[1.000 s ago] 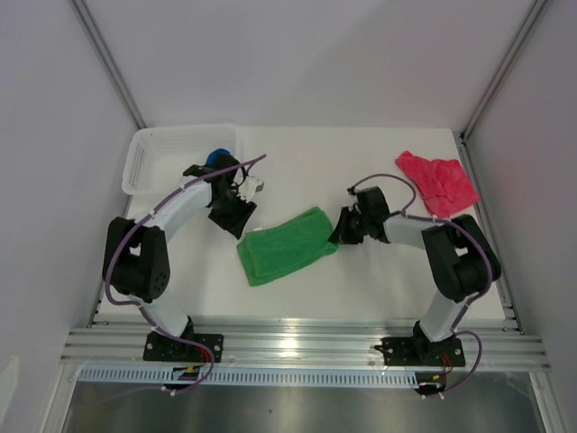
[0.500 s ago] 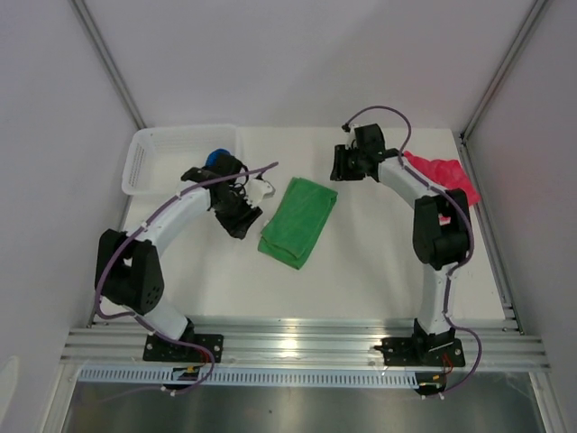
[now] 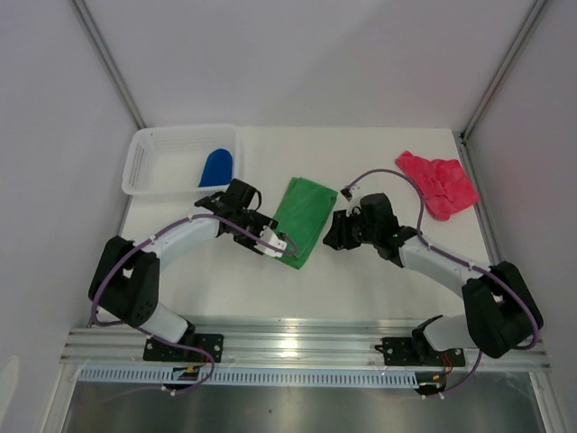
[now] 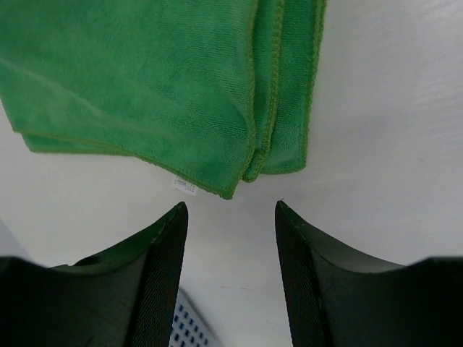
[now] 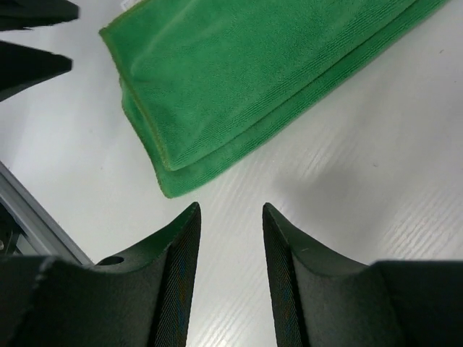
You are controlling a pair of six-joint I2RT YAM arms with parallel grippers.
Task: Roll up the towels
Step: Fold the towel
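**Green towel folded flat, both grippers empty**

I find the green towel [image 3: 305, 219] lying folded in layers mid-table, between the two arms. The left gripper [image 4: 230, 210] stands parted and empty, just short of the towel's near corner. The right gripper [image 5: 230, 211] is likewise parted beside its long edge. I judge the towel light, limp and unslippery. Pinch all stacked hems at one short end, or the layers may slide apart.

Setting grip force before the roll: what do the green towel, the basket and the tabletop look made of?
Green towel: soft cloth, likely microfibre; matte, fine ribbed pile, stitched hems, small sewn label.
Basket: probably rigid white plastic; mesh walls, slight gloss.
Tabletop: hard, smooth, white, perhaps laminate or paint; faint sheen and fine lines up close.
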